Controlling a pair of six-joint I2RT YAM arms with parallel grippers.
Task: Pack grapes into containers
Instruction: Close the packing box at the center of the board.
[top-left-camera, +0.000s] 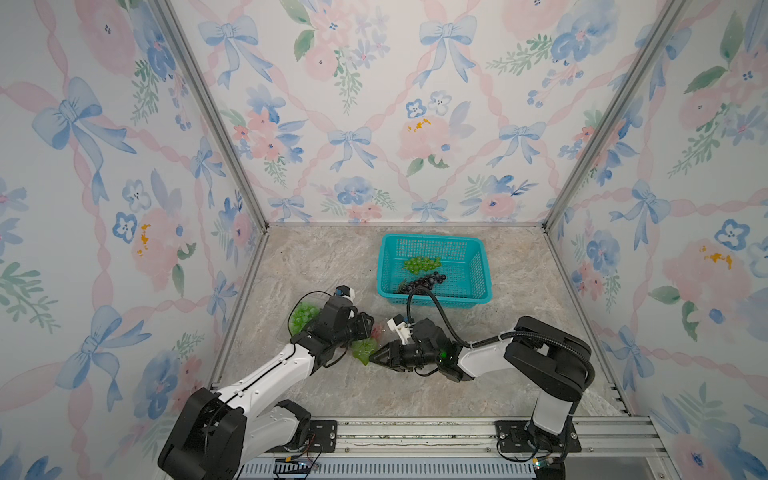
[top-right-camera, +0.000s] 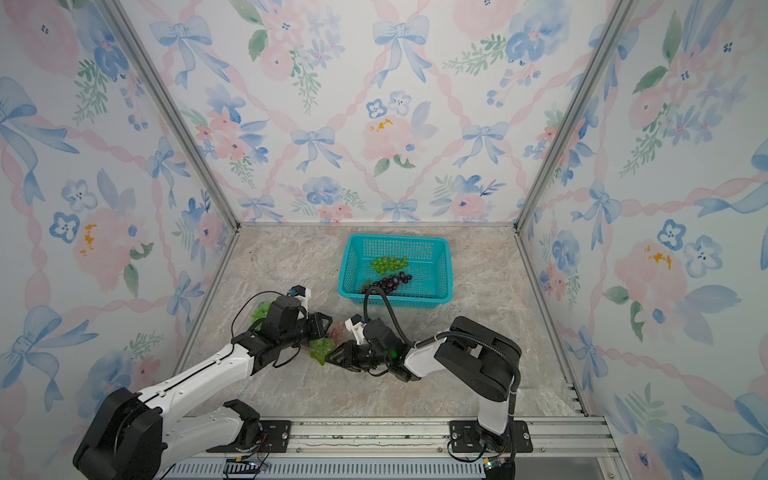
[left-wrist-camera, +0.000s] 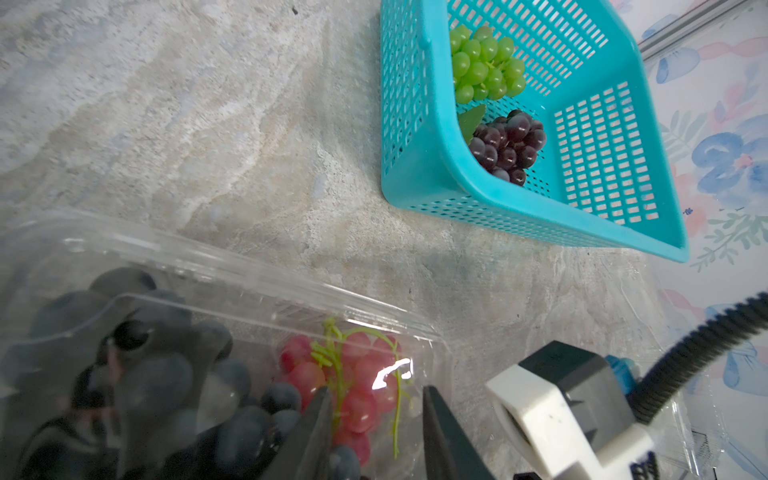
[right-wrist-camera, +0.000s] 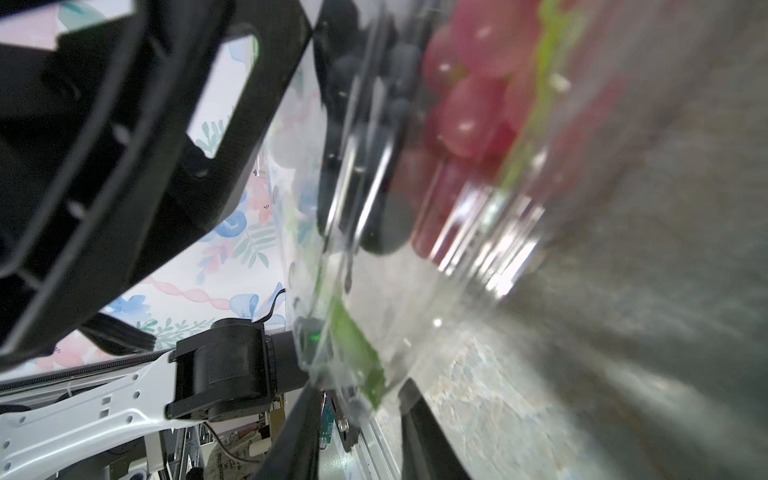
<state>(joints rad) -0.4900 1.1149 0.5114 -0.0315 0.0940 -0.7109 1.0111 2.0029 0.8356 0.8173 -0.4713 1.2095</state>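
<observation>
Frame bottom: right gripper (right-wrist-camera: 359, 384) part-open astride clamshell (right-wrist-camera: 415, 311) corner; left gripper (left-wrist-camera: 376, 390) hold unclear; squeezing could buckle it, spilling red grapes (left-wrist-camera: 361, 374)

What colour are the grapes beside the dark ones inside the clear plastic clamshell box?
Red. The red grapes show clearest in the left wrist view.

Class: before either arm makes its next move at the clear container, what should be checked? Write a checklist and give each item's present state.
1. Red grapes inside container: ok.
2. Container fully shut: cannot tell.
3. Right gripper straddles container's edge, jaws apart: ok.
4. Left gripper gripping container: cannot tell.
5. Leaf clear of the rim: cannot tell.
6. Basket emptied: not ok; green bunch and dark bunch lie inside.
</observation>
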